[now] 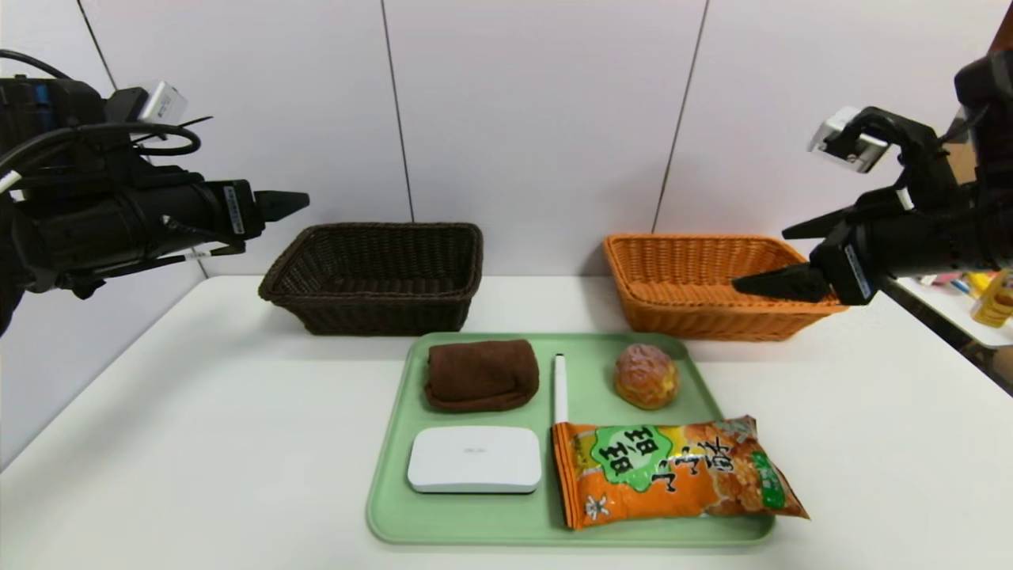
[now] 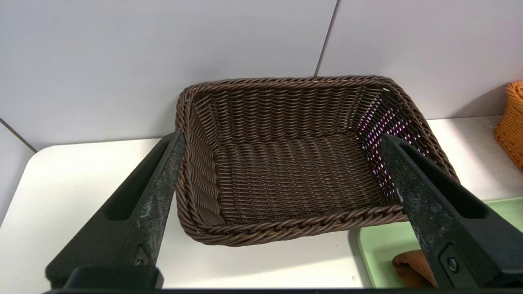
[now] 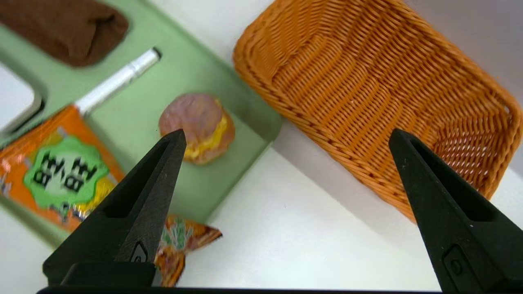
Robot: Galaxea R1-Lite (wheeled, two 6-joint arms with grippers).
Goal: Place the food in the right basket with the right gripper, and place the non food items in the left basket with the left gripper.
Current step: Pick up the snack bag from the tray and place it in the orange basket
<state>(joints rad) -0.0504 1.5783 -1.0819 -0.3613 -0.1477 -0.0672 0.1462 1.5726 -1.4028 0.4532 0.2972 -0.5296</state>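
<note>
Black, both the left tool and right tool hang spread wide, holding and touching nothing.

Head view high and frontal, wrist views closer, all sharing green tray.

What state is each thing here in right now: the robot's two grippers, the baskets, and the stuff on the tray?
Left gripper: open, raised, holding nothing.
Right gripper: open, raised, holding nothing.
Dark brown basket: upright, empty.
Orange basket: upright, empty.
Towel: folded, on the tray.
Pen: lying flat, one end against the snack bag.
White box: flat, closed.
Bun: whole, on the tray.
Snack bag: sealed, overhanging the green tray.
</note>
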